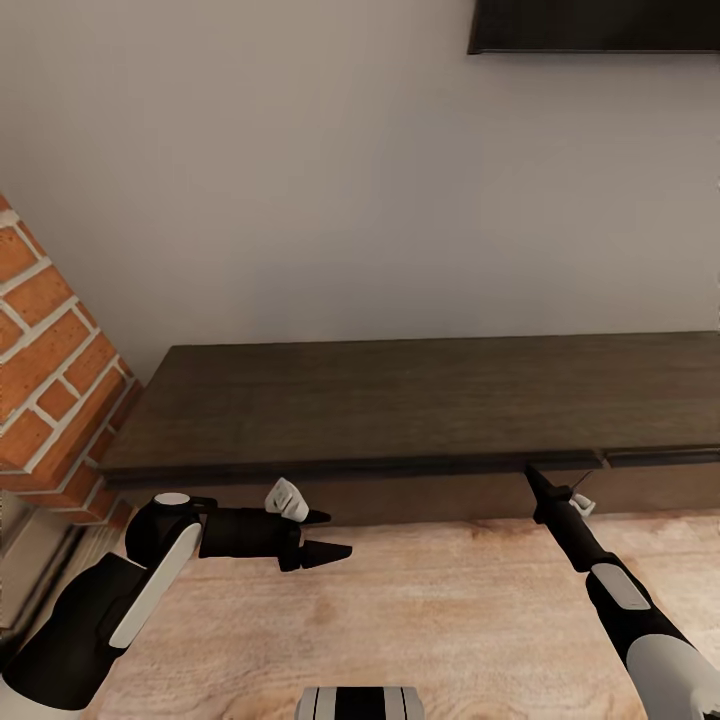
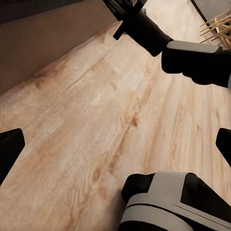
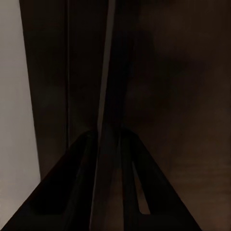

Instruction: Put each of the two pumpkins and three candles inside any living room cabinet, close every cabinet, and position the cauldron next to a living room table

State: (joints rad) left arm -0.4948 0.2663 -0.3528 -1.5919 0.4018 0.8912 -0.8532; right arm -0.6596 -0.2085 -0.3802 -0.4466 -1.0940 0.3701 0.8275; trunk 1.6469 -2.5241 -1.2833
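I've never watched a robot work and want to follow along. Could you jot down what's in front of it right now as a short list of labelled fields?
place: wooden floor, pale wall, brick column at left
furniture: long dark brown cabinet against the wall
right pincer: at the cabinet's front top edge, fingers on either side of a thin dark edge; grip not clear
left pincer: open, empty, hanging over the floor
cabinet fronts: appear shut
above: dark screen on the wall

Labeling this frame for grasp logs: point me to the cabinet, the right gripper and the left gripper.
cabinet [image 1: 400, 400]: head view, on its dark wooden top.
right gripper [image 1: 533, 477]: head view, at the fingertips against the cabinet's front edge.
left gripper [image 1: 333, 533]: head view, between the two black fingertips above the floor.
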